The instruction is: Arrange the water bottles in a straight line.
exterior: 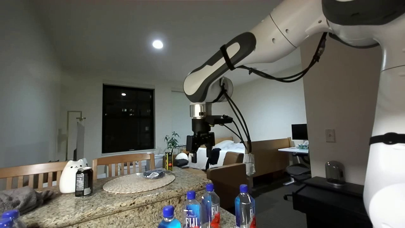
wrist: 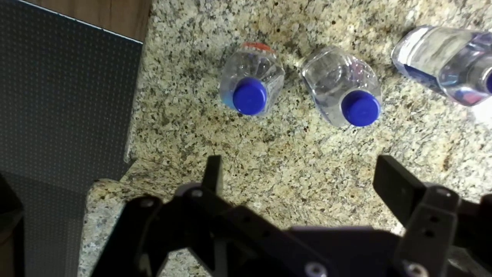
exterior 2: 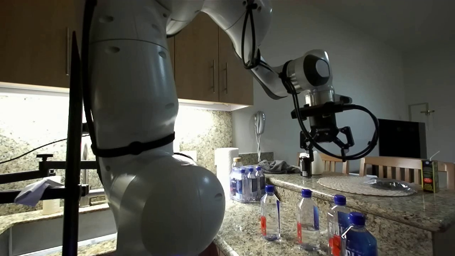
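Several clear water bottles with blue caps stand upright on the lower granite counter. In an exterior view they form a loose row: a bottle, a second bottle, a third bottle and, nearest the camera, a bottle with a blue label. The wrist view holds a bottle by the counter's end, a middle bottle and a partly cut-off bottle. High above the counter hangs my gripper, also seen in both exterior views, open with only granite visible between its fingers. No bottle touches it.
Farther back, similar bottles stand packed together near a paper towel roll. A raised granite ledge borders the counter and carries a round placemat, a black can, a white cat figure and a towel.
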Controlling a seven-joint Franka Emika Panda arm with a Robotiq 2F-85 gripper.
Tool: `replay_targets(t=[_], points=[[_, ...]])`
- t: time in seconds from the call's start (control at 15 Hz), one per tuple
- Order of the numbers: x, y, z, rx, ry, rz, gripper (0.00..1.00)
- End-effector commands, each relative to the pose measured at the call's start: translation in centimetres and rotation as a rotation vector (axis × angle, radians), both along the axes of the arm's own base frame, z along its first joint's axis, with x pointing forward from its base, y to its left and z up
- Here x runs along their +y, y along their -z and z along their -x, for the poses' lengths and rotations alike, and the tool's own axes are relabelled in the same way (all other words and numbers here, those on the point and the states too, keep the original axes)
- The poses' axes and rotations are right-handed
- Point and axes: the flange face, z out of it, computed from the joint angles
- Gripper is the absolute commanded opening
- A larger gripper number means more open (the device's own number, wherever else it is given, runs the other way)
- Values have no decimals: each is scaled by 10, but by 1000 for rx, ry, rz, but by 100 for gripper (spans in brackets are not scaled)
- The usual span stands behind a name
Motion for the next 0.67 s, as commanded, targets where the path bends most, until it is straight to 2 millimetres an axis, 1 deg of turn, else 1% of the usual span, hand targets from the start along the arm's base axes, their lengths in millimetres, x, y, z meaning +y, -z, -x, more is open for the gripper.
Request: replay_targets(t=[0.0,0.13,0.27,0.4,0.6], points=[[-17,1,-1,-40,83,-10,100],[-27,4,-3,-59,123,-15,100],[-35,12,-6,-73,149,-13,100],[-40,24,-12,-83,176,-6,100],[-38,50,-19,-65,174,-19,100]])
